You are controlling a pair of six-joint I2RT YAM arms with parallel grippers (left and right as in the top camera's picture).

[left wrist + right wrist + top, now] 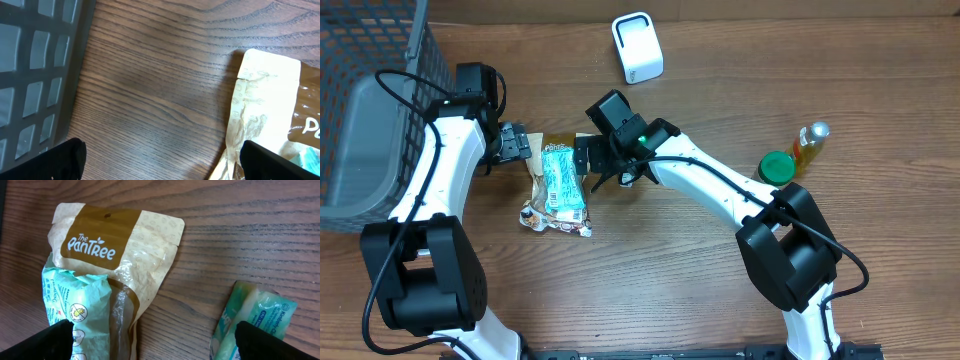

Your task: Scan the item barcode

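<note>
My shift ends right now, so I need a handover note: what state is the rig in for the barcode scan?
Left tool: open, empty, low over bare table beside the tan bag.
Right tool: open, empty, between the tan bag and a second teal packet.
Items: the tan bag lies flat mid-table with a teal packet on it. The white scanner stands near the far edge, apart from both.
Done: nothing gripped, nothing shown to the scanner; a barcode is visible on the teal packet on the bag.
Left: pick an item, find its barcode, hold it to the scanner.
</note>
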